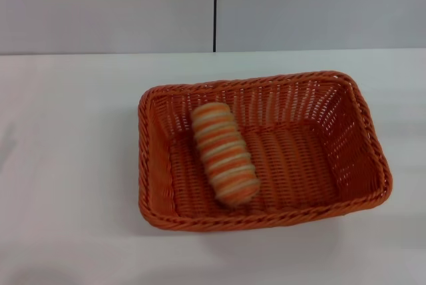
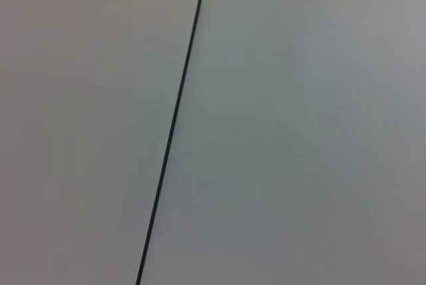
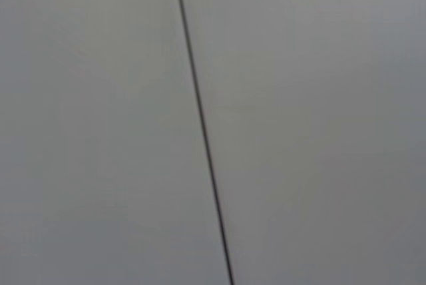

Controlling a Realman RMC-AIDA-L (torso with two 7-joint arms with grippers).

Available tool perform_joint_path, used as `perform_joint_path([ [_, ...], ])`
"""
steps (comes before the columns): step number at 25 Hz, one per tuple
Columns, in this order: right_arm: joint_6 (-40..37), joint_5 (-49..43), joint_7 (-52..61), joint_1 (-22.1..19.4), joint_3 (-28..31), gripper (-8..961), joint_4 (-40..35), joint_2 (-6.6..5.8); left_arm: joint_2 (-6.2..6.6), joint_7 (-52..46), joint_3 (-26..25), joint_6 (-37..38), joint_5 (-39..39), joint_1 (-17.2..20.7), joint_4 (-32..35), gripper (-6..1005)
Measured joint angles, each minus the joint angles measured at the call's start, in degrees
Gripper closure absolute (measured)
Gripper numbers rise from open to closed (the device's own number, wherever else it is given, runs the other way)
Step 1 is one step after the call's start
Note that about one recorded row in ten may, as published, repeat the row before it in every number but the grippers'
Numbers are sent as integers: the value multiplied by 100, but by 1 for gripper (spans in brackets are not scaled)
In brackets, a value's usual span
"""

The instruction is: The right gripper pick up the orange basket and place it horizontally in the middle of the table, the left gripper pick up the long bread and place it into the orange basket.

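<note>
The orange basket [image 1: 346,145] lies lengthwise across the middle of the white table [image 1: 66,165] in the head view, its long side running left to right. Inside it, on the left half of its floor, rests the long bread [image 1: 224,153], an oblong loaf with orange and cream stripes, lying at a slight diagonal. Neither gripper appears in any view. Both wrist views hold only a grey wall with a thin dark seam.
A grey wall [image 1: 106,5] with a vertical dark seam [image 1: 215,8] rises behind the table's far edge. White tabletop surrounds the basket on all sides.
</note>
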Motion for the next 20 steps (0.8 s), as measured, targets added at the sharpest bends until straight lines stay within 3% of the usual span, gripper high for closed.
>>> perform_joint_path([
  [6,-6,4,-162,81,250,337,202,-4,10,14,-58,-18,-19,-53,-142,151],
  [20,-68,-16,-364,103,228,336,431,-13,-7,459,-42,-269,15,-63,-548,151],
])
